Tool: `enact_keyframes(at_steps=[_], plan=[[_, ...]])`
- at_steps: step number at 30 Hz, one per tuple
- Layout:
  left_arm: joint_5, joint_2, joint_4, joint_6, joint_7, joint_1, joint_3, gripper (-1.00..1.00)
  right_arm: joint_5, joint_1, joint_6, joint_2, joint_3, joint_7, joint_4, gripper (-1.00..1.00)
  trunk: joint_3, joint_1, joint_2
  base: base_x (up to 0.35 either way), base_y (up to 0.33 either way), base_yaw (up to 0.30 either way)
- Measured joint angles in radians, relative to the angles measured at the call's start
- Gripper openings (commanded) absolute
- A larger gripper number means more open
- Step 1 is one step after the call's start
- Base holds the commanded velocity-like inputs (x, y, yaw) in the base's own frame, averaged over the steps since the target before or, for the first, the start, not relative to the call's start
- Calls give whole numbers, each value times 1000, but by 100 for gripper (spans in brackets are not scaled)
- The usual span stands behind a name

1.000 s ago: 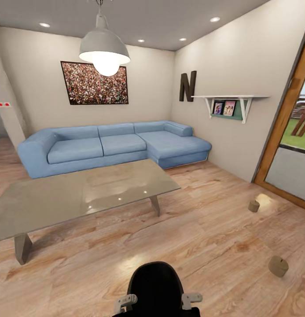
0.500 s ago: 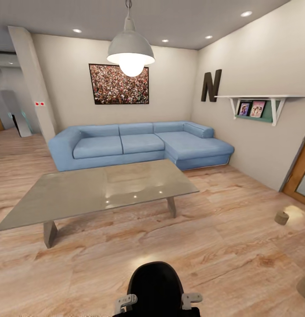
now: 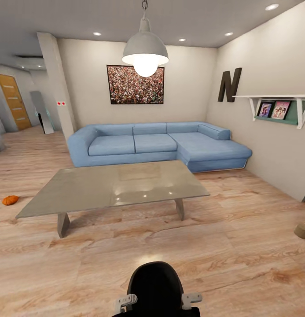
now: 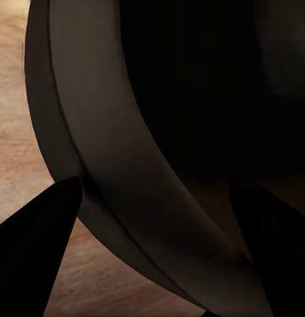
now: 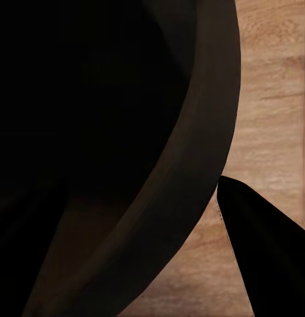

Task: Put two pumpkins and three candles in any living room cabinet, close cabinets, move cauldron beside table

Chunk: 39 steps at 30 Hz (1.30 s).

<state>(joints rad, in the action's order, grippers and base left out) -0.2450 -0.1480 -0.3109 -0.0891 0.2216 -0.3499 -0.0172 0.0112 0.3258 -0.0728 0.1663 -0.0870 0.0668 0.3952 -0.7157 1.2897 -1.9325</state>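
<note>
I am carrying the cauldron point(image 3: 156, 286) low in front of me, at the bottom centre of the head view, with both arms reaching in at its sides. In my left wrist view its curved black rim point(image 4: 106, 185) is sweeping across the frame between the dark fingers point(image 4: 33, 257) of my left gripper point(image 4: 159, 257), which are spread either side of it; whether they are actually pinching the rim, I cannot tell. My right gripper point(image 5: 152, 264) is looking at the same rim, and its hold is just as hard to judge.

I am turning toward my left. Over the last second the sofa point(image 3: 156, 145), the glass-topped table point(image 3: 112, 187) and the hanging lamp point(image 3: 145, 50) have all been sliding toward the right of the frame. One candle point(image 3: 303, 230) is slipping off the right edge at mid-height, and a pumpkin point(image 3: 10, 200) is now showing on the floor at the left edge, beyond the table's corner. The table is lying straight ahead, so I judge setting the cauldron down beside it is the step in hand.
</note>
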Motion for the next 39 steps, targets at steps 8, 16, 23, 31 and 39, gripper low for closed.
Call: enact_keyframes(at_steps=[8, 16, 23, 31, 39], plan=[[-1, 0, 1, 0, 0, 0, 1, -100, -2, 0, -8, 0, -1, 0, 4, -100, 0, 0, 0, 0, -76, 3], [-1, 0, 0, 0, -1, 0, 0, -100, 0, 0, -2, -1, -1, -2, 1, -100, 0, 0, 0, 23, -2, 0], [-1, 0, 0, 0, 0, 0, 1, -100, -1, 0, -6, 0, -2, 0, 4, -100, 0, 0, 0, 94, 0, 0], [-1, 0, 0, 0, -1, 0, 0, -100, 0, 0, -1, 0, -1, 0, 1, -100, 0, 0, 0, 35, 0, 0], [-2, 0, 0, 0, -1, 0, -1, -100, 0, 0, -1, 0, -1, 0, 1, -100, 0, 0, 0, 149, 0, 0]])
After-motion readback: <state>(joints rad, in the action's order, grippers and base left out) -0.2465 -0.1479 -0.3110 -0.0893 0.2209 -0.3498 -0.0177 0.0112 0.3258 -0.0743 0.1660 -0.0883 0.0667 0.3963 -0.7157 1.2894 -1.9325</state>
